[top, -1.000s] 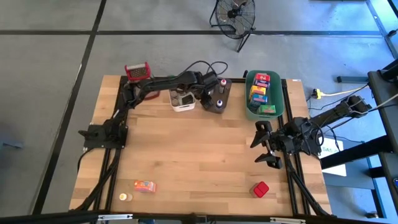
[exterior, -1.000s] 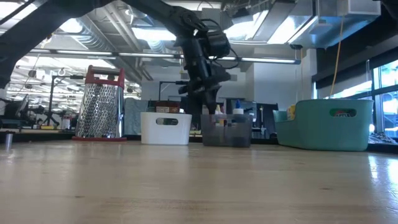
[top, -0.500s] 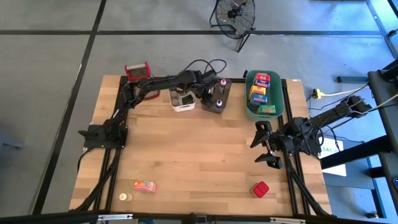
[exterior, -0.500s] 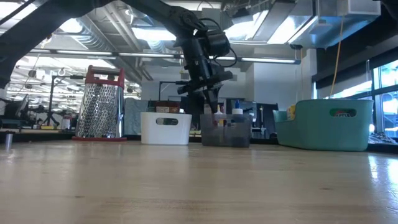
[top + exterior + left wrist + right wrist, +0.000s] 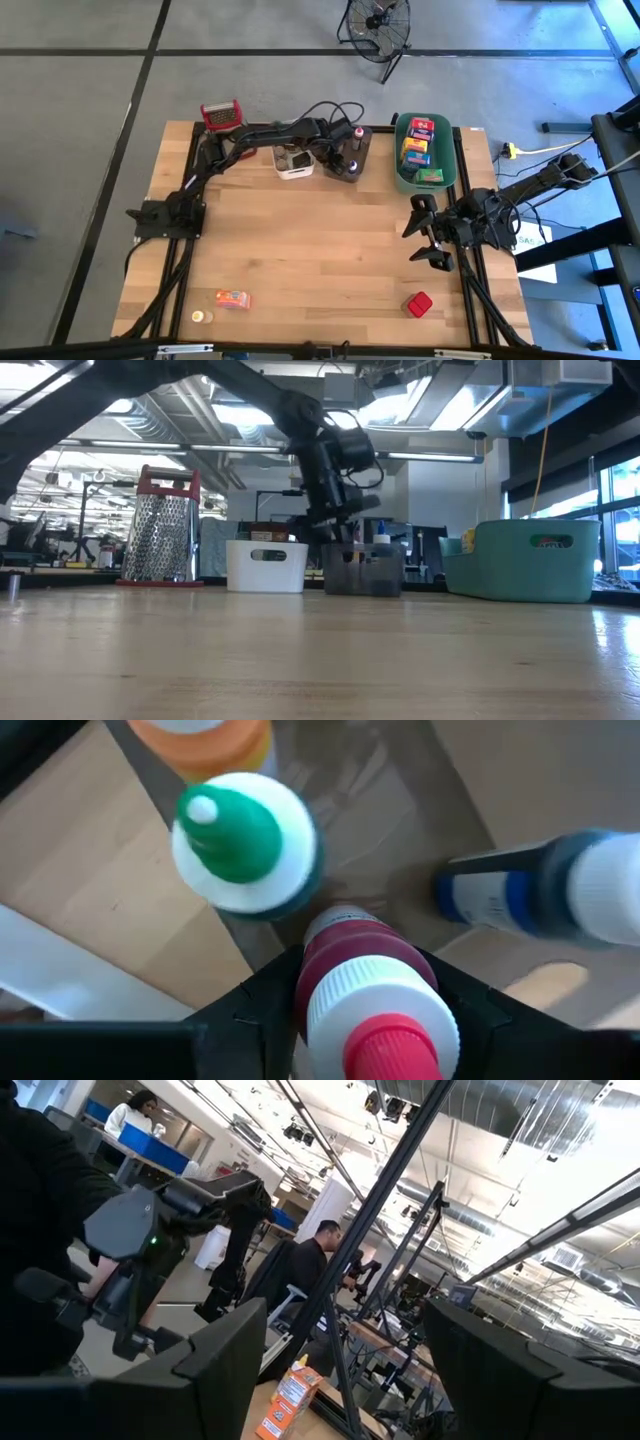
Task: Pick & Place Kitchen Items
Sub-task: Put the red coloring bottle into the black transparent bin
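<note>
My left gripper [image 5: 335,150] reaches down into the grey tub [image 5: 362,160] at the table's far edge, shut on a dark red bottle [image 5: 350,945] with a white collar and red cap. A green-capped bottle [image 5: 240,840], an orange one [image 5: 205,740] and a blue one [image 5: 520,895] stand in the same tub. An orange box [image 5: 232,298], a small jar [image 5: 202,316] and a red box [image 5: 417,303] lie near the table's front edge. My right gripper [image 5: 430,235] waits open at the table's right edge. My left gripper pinches the red bottle's body just below its white collar [image 5: 312,970] between its two fingers [image 5: 262,1010]. The fingers come steeply from above. The bottle stands roughly upright inside the grey tub, cap up; whether its base rests on the tub's floor I cannot tell.
A white tub [image 5: 293,160] stands left of the grey one and a green tub [image 5: 452,160] with several boxes to its right. A red-topped grater [image 5: 221,113] is at the far left corner. Bare wood fills the table's middle.
My left gripper has sunk toward the grey tub with the red bottle and rolled a little about its own axis. In the low view its fingers now reach down to the tub's rim.
</note>
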Controlling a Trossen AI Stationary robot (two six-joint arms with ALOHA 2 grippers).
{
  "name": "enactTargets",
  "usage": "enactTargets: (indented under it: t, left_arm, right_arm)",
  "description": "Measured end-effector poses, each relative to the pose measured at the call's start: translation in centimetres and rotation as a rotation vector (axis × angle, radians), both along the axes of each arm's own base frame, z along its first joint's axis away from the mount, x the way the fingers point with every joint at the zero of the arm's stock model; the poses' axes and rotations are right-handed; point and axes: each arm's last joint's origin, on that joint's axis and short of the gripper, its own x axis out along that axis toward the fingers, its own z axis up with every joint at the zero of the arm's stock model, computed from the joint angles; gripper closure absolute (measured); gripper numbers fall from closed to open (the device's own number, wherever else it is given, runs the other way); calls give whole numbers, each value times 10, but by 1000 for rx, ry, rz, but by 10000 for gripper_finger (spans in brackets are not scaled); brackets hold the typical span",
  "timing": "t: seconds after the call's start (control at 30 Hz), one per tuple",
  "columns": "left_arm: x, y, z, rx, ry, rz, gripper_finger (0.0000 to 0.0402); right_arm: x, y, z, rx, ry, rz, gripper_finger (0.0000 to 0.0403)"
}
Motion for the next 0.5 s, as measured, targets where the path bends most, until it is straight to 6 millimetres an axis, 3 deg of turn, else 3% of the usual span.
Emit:
enactTargets:
  t: [0.5]
  left_arm:
    - [-2, 3, -1, -14, 7, 4, 231]
  right_arm:
    - [0, 0, 0, 1, 3, 1, 130]
